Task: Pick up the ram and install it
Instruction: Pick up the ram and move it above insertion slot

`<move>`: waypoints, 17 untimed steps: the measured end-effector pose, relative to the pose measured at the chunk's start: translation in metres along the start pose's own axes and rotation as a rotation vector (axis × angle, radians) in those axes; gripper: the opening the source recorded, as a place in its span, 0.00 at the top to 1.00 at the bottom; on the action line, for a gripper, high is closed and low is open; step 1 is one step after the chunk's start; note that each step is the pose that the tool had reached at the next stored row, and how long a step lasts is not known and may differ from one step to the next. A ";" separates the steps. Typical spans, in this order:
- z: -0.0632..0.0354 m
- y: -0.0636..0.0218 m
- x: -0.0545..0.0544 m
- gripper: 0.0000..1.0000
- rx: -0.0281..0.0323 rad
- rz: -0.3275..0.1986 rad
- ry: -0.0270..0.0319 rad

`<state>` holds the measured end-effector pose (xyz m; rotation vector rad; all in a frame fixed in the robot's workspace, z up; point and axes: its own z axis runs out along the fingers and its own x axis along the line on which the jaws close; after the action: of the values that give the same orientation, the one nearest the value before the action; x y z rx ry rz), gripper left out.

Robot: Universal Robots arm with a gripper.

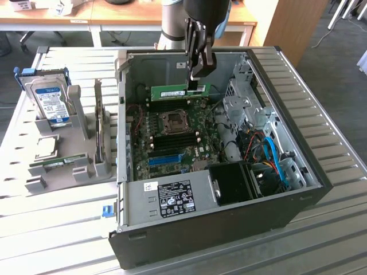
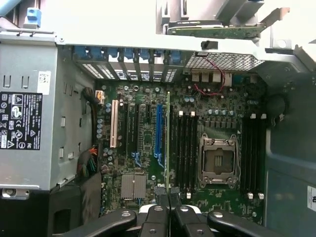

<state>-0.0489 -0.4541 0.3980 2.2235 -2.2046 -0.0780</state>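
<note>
Gripper (image 2: 167, 193) fingers (image 2: 159, 195) fill the near edge of the wrist view, clamped on the ram (image 2: 168, 138), which runs away from them as a thin edge-on green line. From the exterior view the gripper (image 1: 196, 86) hangs down into the open computer case (image 1: 200, 235). It pinches the ram (image 1: 175, 91) at the end toward the exterior view's right, long side level, pale label facing out.

- Ram: inside the case, over the motherboard (image 2: 143, 106), toward the case's far wall in the exterior view. Cannot tell whether its lower edge touches the board.
- Wrist view: the ram's line lies between the blue slot (image 2: 159, 131) and the first of the black memory slots (image 2: 185, 148), just beside both.
- CPU socket (image 2: 217, 158): empty frame, beyond those black slots, with more black slots on its other side.
- Motherboard (image 1: 172, 134) covers the case floor; CPU socket (image 1: 172, 121) sits near its middle.
- Power supply (image 1: 172, 197) with a black label lies along the case's near wall.
- Outside the case, on the exterior view's left: grey holder (image 1: 74, 157) on the slatted metal table (image 1: 51, 229). The holder carries an upright blue-labelled hard drive (image 1: 49, 100) and a square silver chip (image 1: 46, 147) lying flat.
</note>
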 end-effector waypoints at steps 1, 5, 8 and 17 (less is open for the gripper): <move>0.0000 0.0000 0.000 0.88 0.0002 0.007 -0.0003; 0.0000 -0.0001 0.000 0.88 0.0006 0.022 -0.0009; 0.0000 -0.0001 0.000 0.88 0.0006 0.022 -0.0009; 0.0010 0.0003 -0.008 0.88 0.0008 0.022 -0.0009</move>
<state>-0.0493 -0.4459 0.3973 2.1990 -2.2299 -0.0780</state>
